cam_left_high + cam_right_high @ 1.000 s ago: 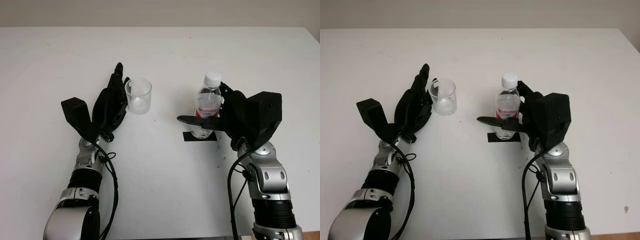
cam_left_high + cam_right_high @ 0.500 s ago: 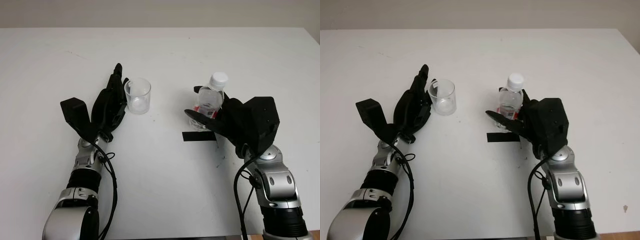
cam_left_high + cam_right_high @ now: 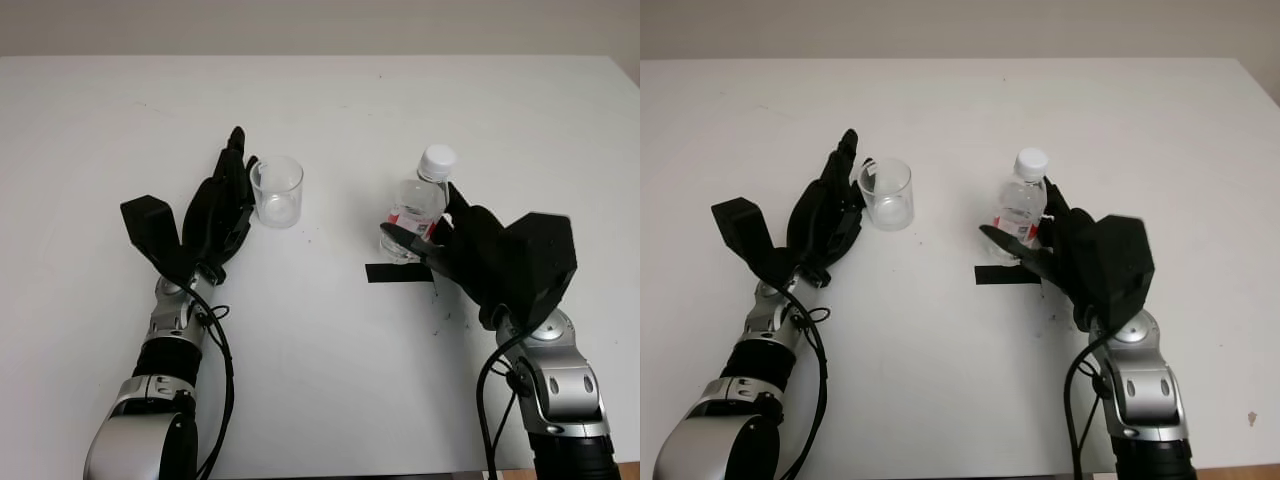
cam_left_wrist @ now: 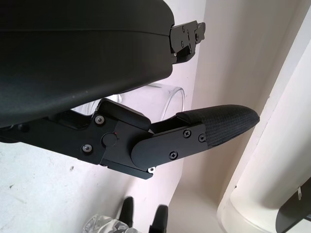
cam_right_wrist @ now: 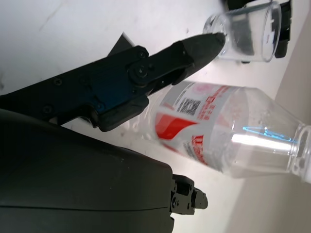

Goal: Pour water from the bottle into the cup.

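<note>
A clear plastic water bottle [image 3: 414,208] with a white cap and red label is in my right hand [image 3: 445,242], which is opening around it. The bottle rests on the table with its cap leaning to the right. Close up, the bottle [image 5: 218,145] lies across the right palm under a black finger [image 5: 194,53]. An empty clear cup [image 3: 276,190] stands upright left of centre. My left hand [image 3: 226,198] is open against the cup's left side, with a fingertip by the rim. The cup's rim [image 4: 167,97] shows beside a left finger [image 4: 218,124].
A strip of black tape [image 3: 398,272] lies on the white table [image 3: 330,360] just in front of the bottle. A stretch of bare white surface separates the cup from the bottle.
The right hand opened around the bottle, having moved it off the black tape and tipped it slightly rightward. The right arm drew back toward me. The left hand and cup stayed put.
</note>
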You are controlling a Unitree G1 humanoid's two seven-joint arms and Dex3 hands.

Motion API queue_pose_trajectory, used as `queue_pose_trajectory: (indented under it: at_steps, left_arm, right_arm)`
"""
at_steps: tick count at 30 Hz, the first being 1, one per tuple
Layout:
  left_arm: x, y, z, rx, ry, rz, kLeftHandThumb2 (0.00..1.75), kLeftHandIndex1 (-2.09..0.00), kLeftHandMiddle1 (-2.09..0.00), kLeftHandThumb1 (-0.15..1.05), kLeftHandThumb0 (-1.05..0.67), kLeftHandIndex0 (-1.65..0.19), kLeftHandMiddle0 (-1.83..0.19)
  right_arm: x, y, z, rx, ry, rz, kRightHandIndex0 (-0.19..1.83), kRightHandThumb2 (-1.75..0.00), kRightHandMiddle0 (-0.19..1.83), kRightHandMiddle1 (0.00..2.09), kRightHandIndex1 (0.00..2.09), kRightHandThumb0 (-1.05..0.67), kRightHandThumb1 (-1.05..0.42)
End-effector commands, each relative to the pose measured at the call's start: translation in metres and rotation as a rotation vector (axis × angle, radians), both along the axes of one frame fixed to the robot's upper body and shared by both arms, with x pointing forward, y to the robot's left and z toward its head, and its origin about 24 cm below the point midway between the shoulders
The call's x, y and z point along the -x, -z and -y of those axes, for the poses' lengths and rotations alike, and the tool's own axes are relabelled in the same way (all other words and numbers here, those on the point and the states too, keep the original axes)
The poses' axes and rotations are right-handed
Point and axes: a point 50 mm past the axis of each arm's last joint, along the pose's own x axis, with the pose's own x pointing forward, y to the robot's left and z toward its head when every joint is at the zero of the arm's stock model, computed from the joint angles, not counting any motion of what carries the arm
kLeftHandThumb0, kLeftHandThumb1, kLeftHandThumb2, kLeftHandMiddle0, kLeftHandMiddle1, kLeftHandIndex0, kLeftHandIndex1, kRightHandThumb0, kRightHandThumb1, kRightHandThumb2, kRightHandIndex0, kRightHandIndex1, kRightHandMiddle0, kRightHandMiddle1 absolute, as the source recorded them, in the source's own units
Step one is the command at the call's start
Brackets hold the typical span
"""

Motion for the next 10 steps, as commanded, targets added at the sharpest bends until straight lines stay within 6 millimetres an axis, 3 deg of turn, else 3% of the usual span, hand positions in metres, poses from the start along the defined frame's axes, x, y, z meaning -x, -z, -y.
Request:
queue_pose_trajectory:
  at_steps: [1,10]
  left_arm:
    - [0.0066,0.0189,-0.0033,-0.001,-0.009,-0.067,0.7,0.0,0.0,1.05,-0.83,0.19,0.19]
    - [0.0064,0.0189,-0.0024,-0.001,-0.01,-0.068,0.7,0.0,0.0,1.05,-0.83,0.19,0.19]
  right_arm:
    - [0.0012,0.0027,0.0031,0.042,0.017,0.034,-0.19,-0.06,-0.19,0.0,0.0,-1.01,-0.92]
    - [0.0041,0.0114,0.0018,0.096,0.116,0.131,-0.19,-0.06,-0.19,0.0,0.0,-1.05,-0.93]
